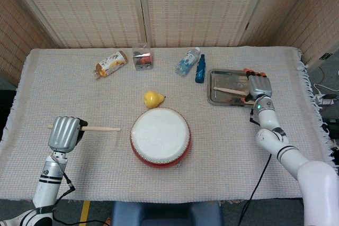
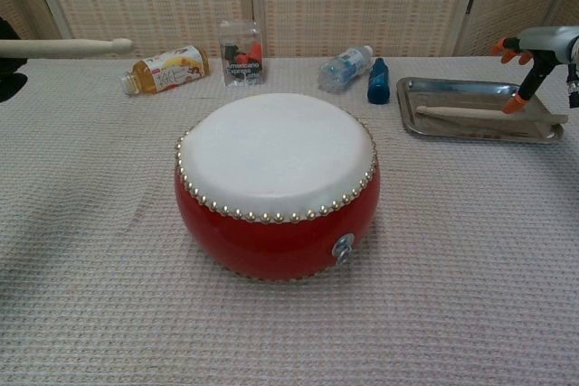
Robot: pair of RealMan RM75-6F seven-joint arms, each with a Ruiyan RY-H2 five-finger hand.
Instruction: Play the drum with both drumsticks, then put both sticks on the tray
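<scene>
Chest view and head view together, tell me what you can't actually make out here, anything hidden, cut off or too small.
- Left hand: chest view's left edge cuts it off; only its drumstick and parts of its black fingers show there.
- Right hand: chest view's right edge crops it; the head view shows mostly its back and orange fingertips.
- Pear: hidden behind the drum in the chest view.
- Clear box: contents too small to identify.
- Bottle labels: too small to read.
</scene>
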